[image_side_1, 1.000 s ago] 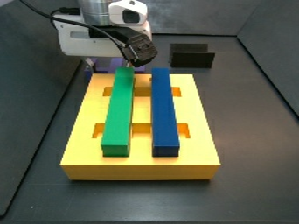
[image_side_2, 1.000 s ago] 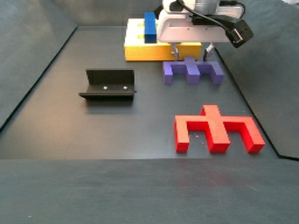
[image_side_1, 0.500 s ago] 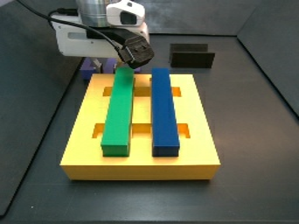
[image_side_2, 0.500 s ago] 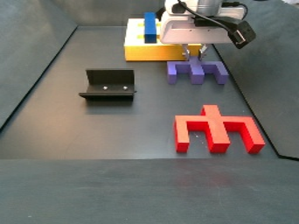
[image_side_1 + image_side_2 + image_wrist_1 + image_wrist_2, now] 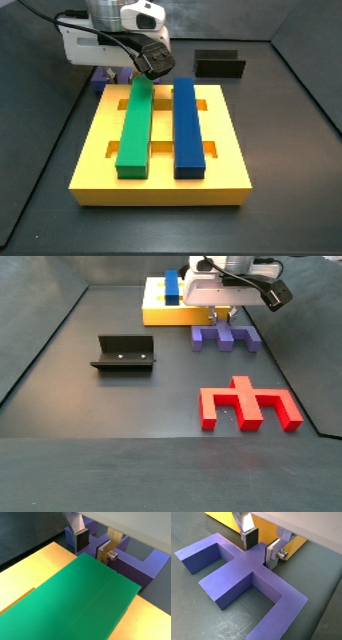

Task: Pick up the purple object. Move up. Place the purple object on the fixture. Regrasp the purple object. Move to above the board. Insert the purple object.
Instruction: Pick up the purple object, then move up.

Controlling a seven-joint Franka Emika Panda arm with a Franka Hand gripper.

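The purple object (image 5: 223,338) lies flat on the dark floor just in front of the yellow board (image 5: 163,316), its prongs pointing away from the board. My gripper (image 5: 223,318) stands right over it, closed on it. In a wrist view the dark pad and the silver plate of the gripper (image 5: 261,548) straddle the middle stem of the purple object (image 5: 238,574), closed against it. The purple object (image 5: 145,562) also shows beyond the board's green bar (image 5: 80,597). The black fixture (image 5: 123,353) stands apart to the left. In a side view the board and the gripper (image 5: 135,72) hide most of the purple object.
A red comb-shaped block (image 5: 249,404) lies nearer the front. The board (image 5: 160,175) carries a long green bar (image 5: 135,125) and a long blue bar (image 5: 187,125). The fixture (image 5: 221,64) sits behind the board. Dark walls enclose the floor.
The gripper has closed onto the purple object over the last second, then held. The object has moved slightly.
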